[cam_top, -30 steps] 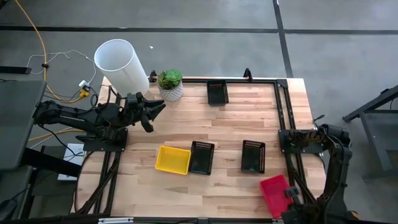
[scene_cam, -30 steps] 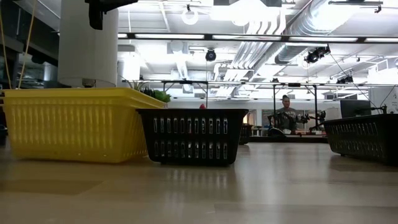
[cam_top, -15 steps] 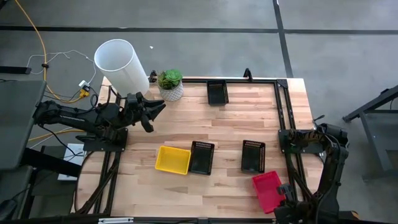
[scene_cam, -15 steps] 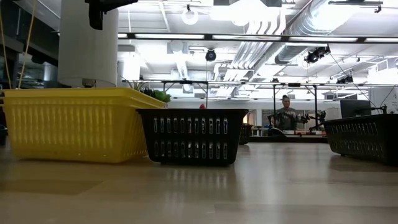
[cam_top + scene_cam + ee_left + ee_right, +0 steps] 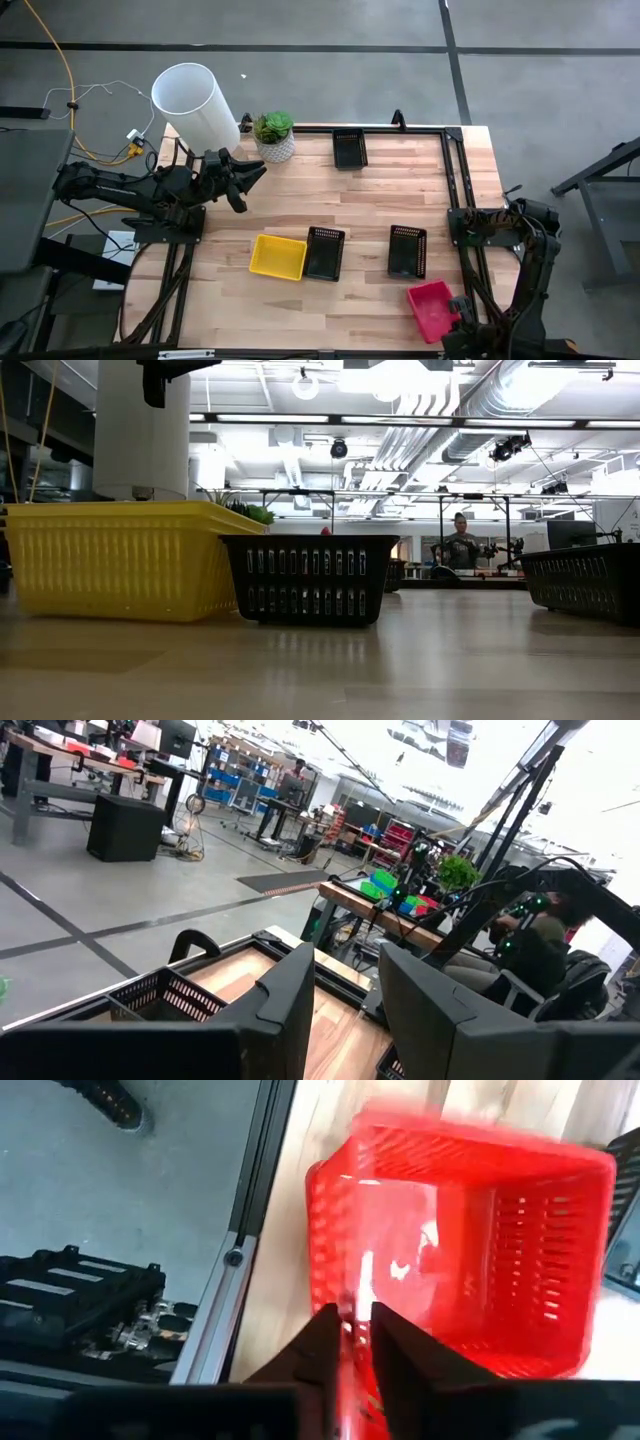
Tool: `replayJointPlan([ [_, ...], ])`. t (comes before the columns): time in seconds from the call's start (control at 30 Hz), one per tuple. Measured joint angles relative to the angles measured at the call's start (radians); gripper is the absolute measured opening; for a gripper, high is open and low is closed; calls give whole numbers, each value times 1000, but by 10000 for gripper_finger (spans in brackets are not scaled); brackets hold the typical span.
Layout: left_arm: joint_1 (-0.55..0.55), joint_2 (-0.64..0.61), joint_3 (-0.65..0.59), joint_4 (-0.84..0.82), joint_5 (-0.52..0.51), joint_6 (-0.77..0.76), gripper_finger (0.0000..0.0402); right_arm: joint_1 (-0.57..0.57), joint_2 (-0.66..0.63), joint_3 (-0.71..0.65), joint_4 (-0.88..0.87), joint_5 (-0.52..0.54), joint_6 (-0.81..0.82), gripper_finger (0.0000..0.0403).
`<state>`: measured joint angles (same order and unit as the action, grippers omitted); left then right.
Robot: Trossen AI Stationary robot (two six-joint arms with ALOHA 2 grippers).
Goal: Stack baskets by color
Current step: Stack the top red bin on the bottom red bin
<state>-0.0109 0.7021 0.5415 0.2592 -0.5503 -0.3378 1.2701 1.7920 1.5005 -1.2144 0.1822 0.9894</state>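
Your right gripper (image 5: 352, 1342) has its fingers either side of the rim of the red basket (image 5: 430, 309) at the near right corner of the surface (image 5: 300, 210); next, you close them on the rim.

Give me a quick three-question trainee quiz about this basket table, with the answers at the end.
1. True or false: the yellow basket touches a black basket.
2. How many black baskets are on the table in the high view? A) two B) three C) four
3. Fill in: the right gripper has its fingers either side of the ___ basket's rim.

Key: 1 true. 2 B: one beside the yellow basket, one right of it, one at the far edge. 3 red. The left gripper waits near the potted plant.
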Motion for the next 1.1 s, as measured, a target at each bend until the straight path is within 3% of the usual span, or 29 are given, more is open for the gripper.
replayJointPlan([
  [0.3, 0, 0, 0, 0, 0, 0, 103, -7, 0, 0, -43, 32, -3, 145],
  [0.5, 0, 0, 0, 0, 0, 0, 103, -18, -18, 44, -57, -9, -109, 165],
  [0.73, 0, 0, 0, 0, 0, 26, 103, -29, -49, 109, -48, -20, -45, 139],
  [0.83, 0, 0, 0, 0, 0, 26, 103, -30, -53, 109, 43, -94, -25, 103],
  [0.97, 0, 0, 0, 0, 0, 27, 103, -32, -50, 54, 164, -198, 3, 18],
  [1.1, 0, 0, 0, 0, 0, 27, 103, -55, -46, -18, 174, -212, 61, 15],
])
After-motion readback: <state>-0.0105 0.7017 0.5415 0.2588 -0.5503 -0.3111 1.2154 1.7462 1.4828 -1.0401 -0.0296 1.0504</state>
